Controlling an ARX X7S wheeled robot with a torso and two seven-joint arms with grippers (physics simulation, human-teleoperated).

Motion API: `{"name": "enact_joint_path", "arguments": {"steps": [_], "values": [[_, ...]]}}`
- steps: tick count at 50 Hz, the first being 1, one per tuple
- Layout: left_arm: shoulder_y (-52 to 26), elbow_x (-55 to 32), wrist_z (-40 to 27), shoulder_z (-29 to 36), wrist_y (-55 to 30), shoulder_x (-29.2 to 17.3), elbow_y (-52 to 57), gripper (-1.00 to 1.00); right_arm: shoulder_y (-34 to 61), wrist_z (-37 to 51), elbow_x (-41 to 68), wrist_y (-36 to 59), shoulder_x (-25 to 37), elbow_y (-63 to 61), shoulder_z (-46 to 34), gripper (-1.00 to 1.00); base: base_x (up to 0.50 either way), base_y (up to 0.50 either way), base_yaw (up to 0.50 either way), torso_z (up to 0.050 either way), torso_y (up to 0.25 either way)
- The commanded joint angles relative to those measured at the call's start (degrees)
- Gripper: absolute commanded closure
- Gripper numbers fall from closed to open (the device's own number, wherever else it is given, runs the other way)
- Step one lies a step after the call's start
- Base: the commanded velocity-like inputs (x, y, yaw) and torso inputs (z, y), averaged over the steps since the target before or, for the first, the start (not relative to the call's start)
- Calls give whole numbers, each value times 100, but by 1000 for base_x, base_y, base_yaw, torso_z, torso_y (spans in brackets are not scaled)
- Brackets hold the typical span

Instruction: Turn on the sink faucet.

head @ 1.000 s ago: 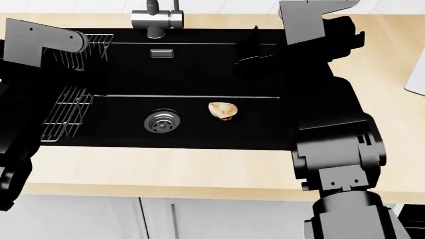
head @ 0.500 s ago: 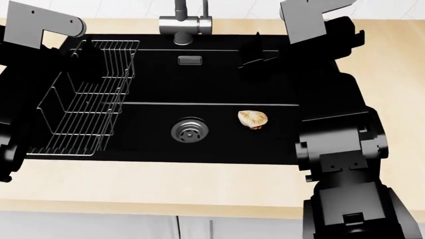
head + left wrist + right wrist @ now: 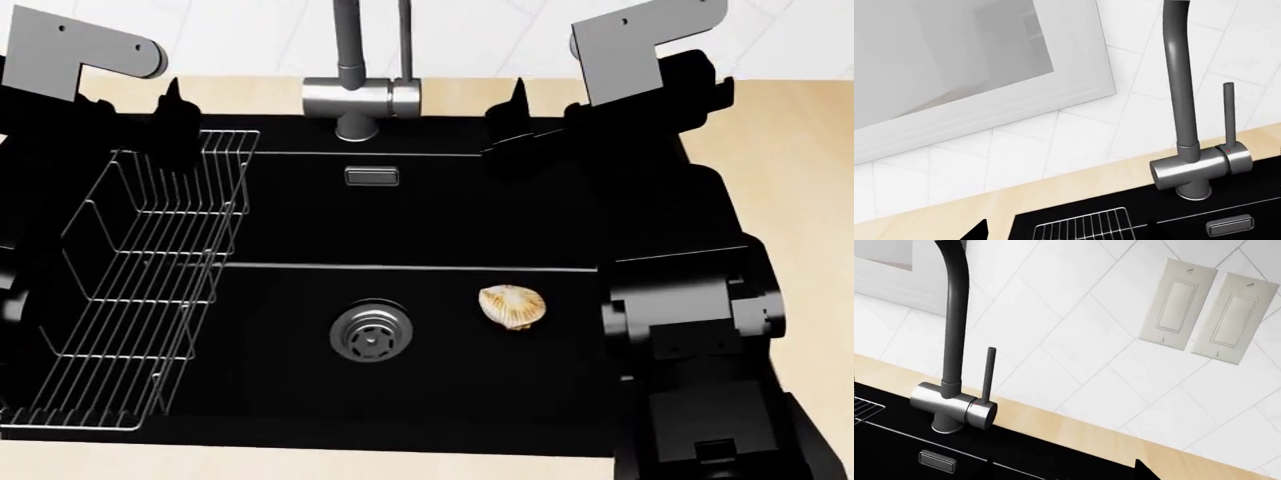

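Faucet (image 3: 360,98) at the sink's (image 3: 400,220) back rim, lever (image 3: 989,374) upright and untouched, no water visible; right gripper (image 3: 514,125) near it, left gripper (image 3: 171,120) farther, neither's opening discernible; task not begun.

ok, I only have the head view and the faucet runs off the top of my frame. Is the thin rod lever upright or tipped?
Observer: Upright. In the right wrist view, the thin grey rod lever stands parallel to the straight lower tube of the tall brushed grey metal sink faucet.
Operator: Any marking on the body?
Observer: Yes. The left wrist view shows a small red dot on the cylinder's end cap, just below the lever.
Operator: Is the right gripper on it?
Observer: No. The right gripper is clear of it. In its wrist view two black fingertips poke in at the bottom frame edge, with a gap between them and the lever.
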Motion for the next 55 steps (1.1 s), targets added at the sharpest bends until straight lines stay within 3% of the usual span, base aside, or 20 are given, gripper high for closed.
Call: {"name": "enact_joint_path", "arguments": {"steps": [1,16,27,45,47,55], "values": [[12,43,-110,-112,69,-16,-31,-100,1,-66,22,43,27,-54,55,-100,500,0,0,0,0],[-9,183,70,-77,1,-29,-28,-100,-57,-46,45,85,44,-20,94,-100,485,282,0,0,0],[125,149,116,-167,-8,0,-28,-100,-430,12,117,587,208,-786,130,-100,392,15,0,0,0],[266,83,231,-375,44,-55,-31,-100,-450,-18,233,616,202,-900,192,-100,129,0,0,0,0],[288,-39,518,-494,248,-79,-32,-100,-454,-33,271,621,198,-973,219,-100,0,0,0,0,0],[285,67,491,-549,310,-100,-33,-100,-195,-93,226,318,78,-444,169,-100,0,0,0,0,0]]}}
